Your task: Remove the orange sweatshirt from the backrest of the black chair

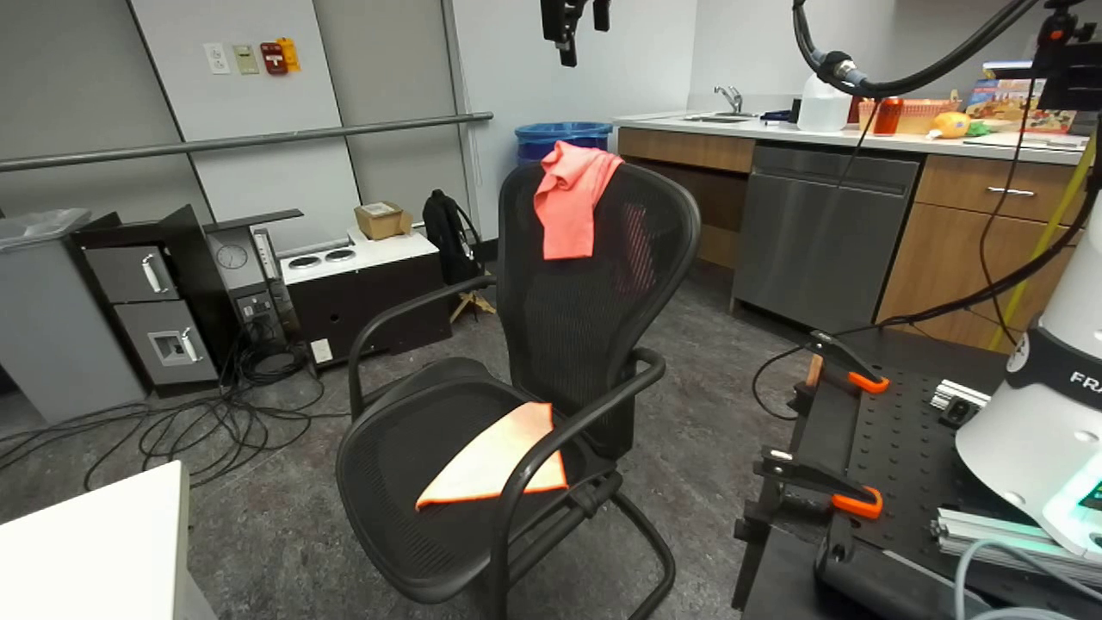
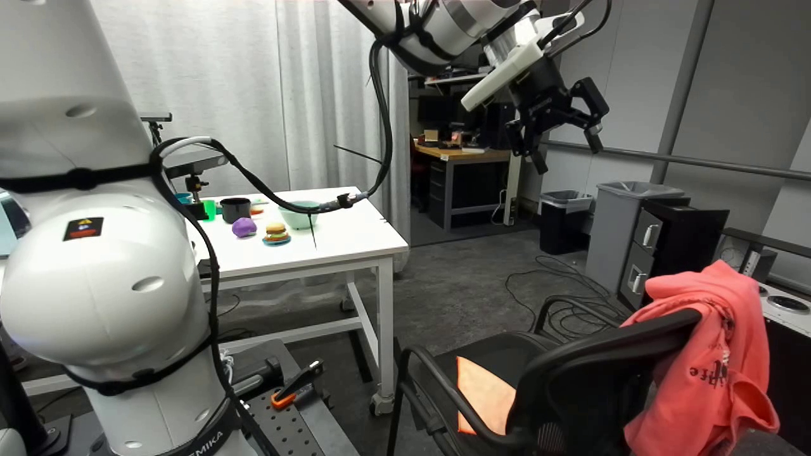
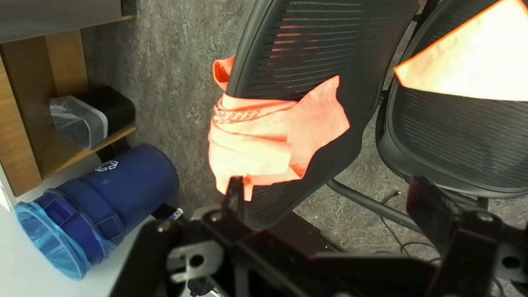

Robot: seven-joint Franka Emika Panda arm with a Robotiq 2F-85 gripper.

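While the orange sweatshirt point(image 1: 575, 200) lay over the backrest point(image 1: 594, 301) of the black chair point(image 1: 555, 362), the claw point(image 2: 568, 154) hung spread above it, apparently at the approach step, next needing to descend and grip.

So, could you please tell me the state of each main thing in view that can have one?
Orange sweatshirt: draped over the backrest, not gripped
Pincer: open, empty
Black chair: upright
Pale orange cloth: lying on the seat
Dishwasher: shut
Wooden drawer: shut
Two-door cabinet: shut
Blue bin: upright, lined with a blue bag
Grey bin: upright, lined with a translucent bag
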